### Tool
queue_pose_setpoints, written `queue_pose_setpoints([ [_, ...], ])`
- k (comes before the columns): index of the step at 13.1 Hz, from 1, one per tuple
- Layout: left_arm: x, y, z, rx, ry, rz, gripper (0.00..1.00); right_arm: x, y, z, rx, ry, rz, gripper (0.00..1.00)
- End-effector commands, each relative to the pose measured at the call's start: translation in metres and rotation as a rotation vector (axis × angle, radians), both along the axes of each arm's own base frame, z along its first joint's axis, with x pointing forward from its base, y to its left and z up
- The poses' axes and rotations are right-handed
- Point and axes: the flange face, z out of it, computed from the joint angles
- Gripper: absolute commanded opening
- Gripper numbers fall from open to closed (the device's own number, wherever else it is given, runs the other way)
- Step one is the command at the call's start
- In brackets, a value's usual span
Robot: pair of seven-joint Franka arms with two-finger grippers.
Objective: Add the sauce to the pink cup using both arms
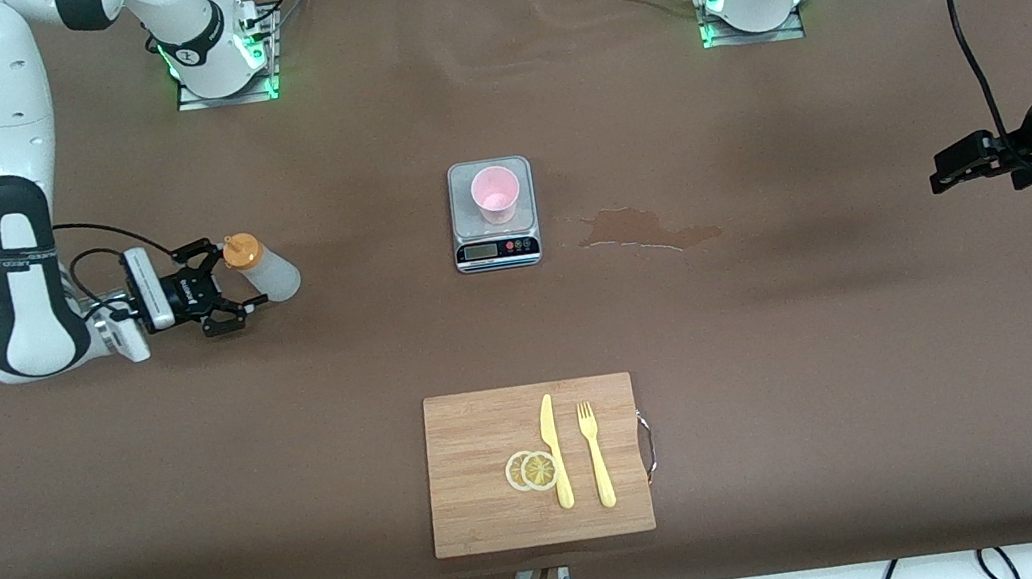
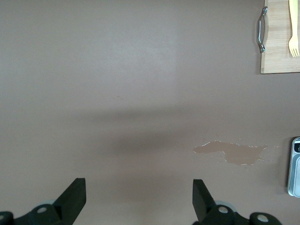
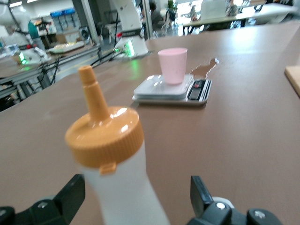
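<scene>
Your right tool sits low at the right arm's end of the bench, fingers spread wide and released, with the sauce bottle standing just beside it, between the fingers or right at their tips. From the right wrist view the bottle rises upright between the two black fingers, and neither pad looks pressed into its wall, so call it free, not gripped.

Your left tool hangs over the bare bench at the left arm's end, fingers also wide apart, holding nothing. That arm is waiting.

Look at the bottle: translucent whitish plastic body, orange nozzle cap on top. Expect it to be light, soft-walled and a bit slick. Squeeze hard and it will likely give and push sauce out early. Your best hold is probably mid-body, below the cap's ridged skirt, firm enough to lift but no more. The cap is the stiffer part, though the nozzle needs to stay clear.

Further out, the pink cup stands upright on the grey kitchen scale in the middle of the bench, well apart from the bottle. It looks empty and light, so it may tip easily. A dried stain marks the bench beside the scale.
</scene>
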Motion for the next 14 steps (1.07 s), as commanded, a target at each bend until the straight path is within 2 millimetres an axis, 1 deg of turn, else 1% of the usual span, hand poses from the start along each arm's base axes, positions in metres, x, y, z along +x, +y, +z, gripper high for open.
queue_pose_setpoints([
  [1, 0.004, 0.0, 0.005, 0.001, 0.003, -0.012, 1.0, 0.012, -0.036, 0.024, -0.07, 0.037, 0.016, 0.99],
  [2, 0.004, 0.001, 0.005, -0.001, 0.003, -0.011, 1.0, 0.017, -0.043, 0.036, -0.105, 0.058, 0.027, 0.99],
  [3, 0.004, -0.001, 0.005, -0.001, 0.003, -0.014, 1.0, 0.024, -0.052, 0.052, -0.154, 0.095, 0.016, 0.99],
  [5, 0.004, -0.001, 0.005, 0.0, 0.003, -0.012, 1.0, 0.039, -0.053, 0.084, -0.242, 0.178, -0.009, 0.99],
  [6, 0.004, -0.001, 0.005, -0.001, 0.003, -0.014, 1.0, 0.046, -0.049, 0.099, -0.283, 0.233, -0.025, 0.99],
  [7, 0.004, -0.001, 0.005, -0.001, 0.003, -0.014, 1.0, 0.056, -0.041, 0.118, -0.332, 0.287, -0.046, 0.99],
  [8, 0.004, -0.001, 0.005, -0.001, 0.003, -0.014, 1.0, 0.061, -0.037, 0.136, -0.384, 0.359, -0.095, 0.99],
  [9, 0.004, -0.001, 0.005, -0.001, 0.003, -0.014, 1.0, 0.067, -0.031, 0.158, -0.445, 0.412, -0.146, 0.99],
  [10, 0.004, 0.0, 0.005, -0.001, 0.003, -0.012, 1.0, 0.067, -0.032, 0.173, -0.53, 0.479, -0.194, 0.99],
  [12, 0.004, -0.001, 0.005, -0.001, 0.003, -0.014, 1.0, 0.073, -0.022, 0.216, -0.7, 0.511, -0.248, 0.99],
  [13, 0.004, -0.002, 0.005, -0.002, 0.003, -0.015, 1.0, 0.072, -0.02, 0.23, -0.78, 0.539, -0.283, 0.99],
  [14, 0.004, -0.003, 0.005, -0.001, 0.001, -0.017, 1.0, 0.075, -0.011, 0.252, -0.872, 0.542, -0.326, 0.99],
])
